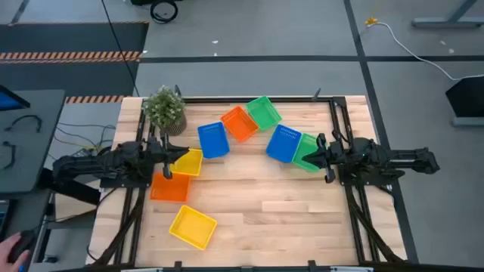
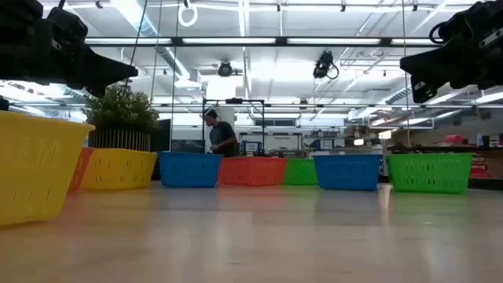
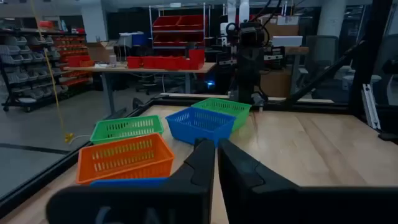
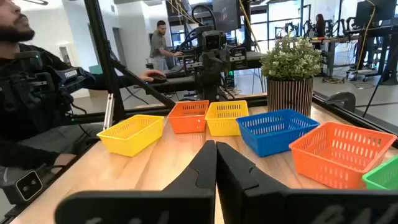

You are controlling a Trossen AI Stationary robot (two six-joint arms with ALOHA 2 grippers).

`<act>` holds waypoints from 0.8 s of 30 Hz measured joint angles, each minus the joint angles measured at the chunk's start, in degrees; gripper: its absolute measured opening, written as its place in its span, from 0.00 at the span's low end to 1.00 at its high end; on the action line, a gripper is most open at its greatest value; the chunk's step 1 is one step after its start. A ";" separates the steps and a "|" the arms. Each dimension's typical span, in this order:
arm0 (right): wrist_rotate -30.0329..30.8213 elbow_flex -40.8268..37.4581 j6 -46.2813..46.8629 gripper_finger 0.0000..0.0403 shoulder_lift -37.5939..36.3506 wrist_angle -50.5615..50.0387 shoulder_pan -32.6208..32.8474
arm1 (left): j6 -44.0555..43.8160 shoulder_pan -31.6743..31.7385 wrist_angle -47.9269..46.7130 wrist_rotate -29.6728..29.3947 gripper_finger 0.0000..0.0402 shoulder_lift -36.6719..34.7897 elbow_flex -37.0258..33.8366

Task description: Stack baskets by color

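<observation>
Baskets [image 1: 227, 140] lie scattered between both closed, empty fingers [image 3: 216, 163].

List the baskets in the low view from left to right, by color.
Yellow basket → orange basket → yellow basket → blue basket → orange basket → green basket → blue basket → green basket.
</observation>
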 joint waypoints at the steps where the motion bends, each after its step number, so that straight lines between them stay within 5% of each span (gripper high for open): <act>1: 0.00 0.00 -0.02 0.02 0.00 0.00 0.02 | 0.00 0.00 0.02 0.00 0.07 0.00 0.02; 24: 0.01 0.00 0.00 0.02 0.00 0.00 0.01 | 0.00 0.01 0.01 0.00 0.09 -0.02 0.02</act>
